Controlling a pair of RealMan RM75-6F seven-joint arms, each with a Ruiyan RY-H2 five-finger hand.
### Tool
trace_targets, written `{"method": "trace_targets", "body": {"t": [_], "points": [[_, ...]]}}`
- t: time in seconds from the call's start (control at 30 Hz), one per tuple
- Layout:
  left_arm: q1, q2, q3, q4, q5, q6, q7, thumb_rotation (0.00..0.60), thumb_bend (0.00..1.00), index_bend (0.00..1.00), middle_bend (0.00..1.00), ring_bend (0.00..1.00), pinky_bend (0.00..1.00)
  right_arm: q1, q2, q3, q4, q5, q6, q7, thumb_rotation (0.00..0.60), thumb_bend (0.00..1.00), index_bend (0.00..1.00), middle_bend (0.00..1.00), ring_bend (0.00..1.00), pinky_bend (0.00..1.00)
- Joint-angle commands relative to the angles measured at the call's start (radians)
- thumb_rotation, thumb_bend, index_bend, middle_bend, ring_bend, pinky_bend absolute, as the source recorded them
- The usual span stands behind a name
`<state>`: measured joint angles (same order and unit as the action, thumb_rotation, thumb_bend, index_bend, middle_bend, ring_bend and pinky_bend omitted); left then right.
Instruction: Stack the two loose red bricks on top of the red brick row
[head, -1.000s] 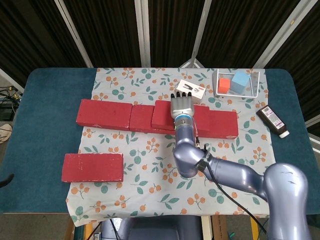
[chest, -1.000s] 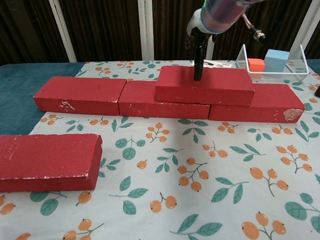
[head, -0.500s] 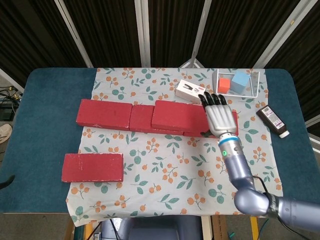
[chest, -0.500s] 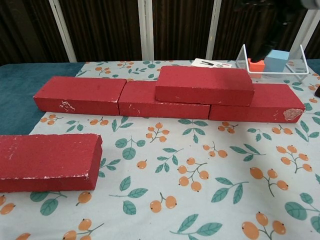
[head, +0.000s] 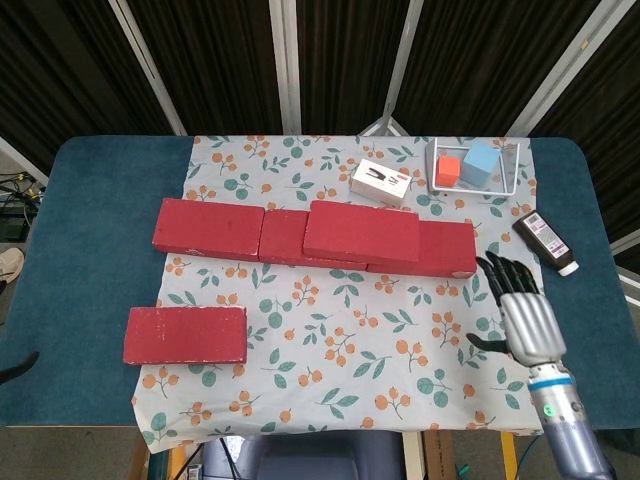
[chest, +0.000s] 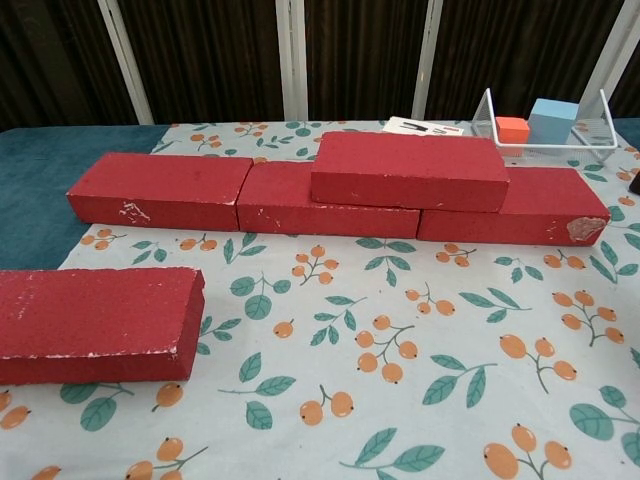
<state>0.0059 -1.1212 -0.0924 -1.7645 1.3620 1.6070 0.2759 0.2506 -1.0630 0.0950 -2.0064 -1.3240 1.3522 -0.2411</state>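
Head view: rough, matte red brick row (head: 300, 238) of three blocks lies end to end across the floral-print tablecloth (head: 350, 320). One stacked red brick (head: 360, 232) sits flat on top, bridging the middle and right blocks. Second loose red brick (head: 185, 334) lies flat on the cloth, front-left, well apart from the row. Right hand (head: 523, 318), grey metal w/ black fingers, hangs over the cloth's right edge, fingers spread, holding nothing. 1 s ago it rested on the stacked brick; it has since pulled back to the near right. Wire basket (head: 512, 178) w/ orange and pale-blue cubes, small white box (head: 381, 182), dark bottle (head: 546, 241) at rear right.

Chest view: same bricks, grainy faces, chipped pale corners; loose brick near left. No hand shows here now. Left hand: only a black finger seen, at the head view's left edge.
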Motion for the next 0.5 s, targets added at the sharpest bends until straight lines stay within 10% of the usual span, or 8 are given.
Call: {"method": "trace_targets", "body": {"t": [0.03,0.5], "points": [[0.007,0.002,-0.003,-0.036,-0.013,0.000,-0.028,0.600,0.00,0.02,0.00,0.00,0.16,-0.080,-0.014,-0.069,0.044,-0.072,0.078,0.038,0.600,0.08,0.00,0.00,0.00,0.00],[-0.179,0.233,-0.072,-0.245,-0.246,-0.373,-0.033,0.600,0.00,0.00,0.00,0.00,0.10,-0.148,-0.068,-0.118,0.143,-0.120,0.097,0.141,0.600,0.08,0.00,0.00,0.00,0.00]]}}
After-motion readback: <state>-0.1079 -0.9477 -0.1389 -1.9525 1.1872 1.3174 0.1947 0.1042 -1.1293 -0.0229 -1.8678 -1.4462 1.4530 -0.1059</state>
